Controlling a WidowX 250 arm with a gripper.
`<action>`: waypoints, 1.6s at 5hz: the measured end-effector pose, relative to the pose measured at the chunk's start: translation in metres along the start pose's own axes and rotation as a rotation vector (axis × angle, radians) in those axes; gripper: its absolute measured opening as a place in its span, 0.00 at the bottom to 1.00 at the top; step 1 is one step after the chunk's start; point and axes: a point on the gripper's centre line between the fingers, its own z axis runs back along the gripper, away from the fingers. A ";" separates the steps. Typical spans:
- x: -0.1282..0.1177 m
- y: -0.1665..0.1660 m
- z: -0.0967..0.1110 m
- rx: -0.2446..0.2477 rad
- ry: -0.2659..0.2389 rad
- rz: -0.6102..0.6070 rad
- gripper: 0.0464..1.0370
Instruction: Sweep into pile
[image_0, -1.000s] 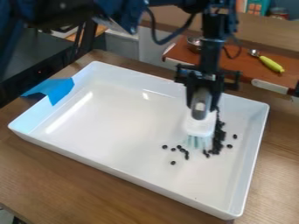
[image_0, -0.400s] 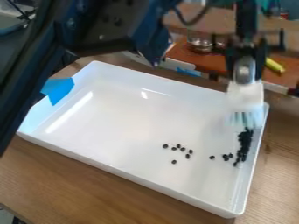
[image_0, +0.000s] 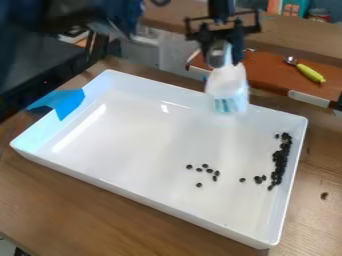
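Most dark bits (image_0: 280, 160) are banked by one wall of the tray (image_0: 133, 192); scattered strays (image_0: 209, 171) are left to be gathered, the brush (image_0: 228, 86) being held above, its handle clasped in the closed pincer (image_0: 218, 52)

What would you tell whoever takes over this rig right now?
Gripper: holding the brush by the tray's far wall.
Done: most black pieces lie in a strip along the view's right-hand wall.
Left: sweep in the loose cluster near mid-tray and the few stragglers between.
Check: dark speck on the table, perhaps a stray piece.
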 end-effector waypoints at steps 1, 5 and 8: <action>-0.009 0.026 -0.002 0.093 -0.104 0.019 0.44; -0.057 0.075 -0.033 0.163 -0.136 0.103 0.45; -0.061 0.080 -0.058 0.273 -0.154 0.138 0.45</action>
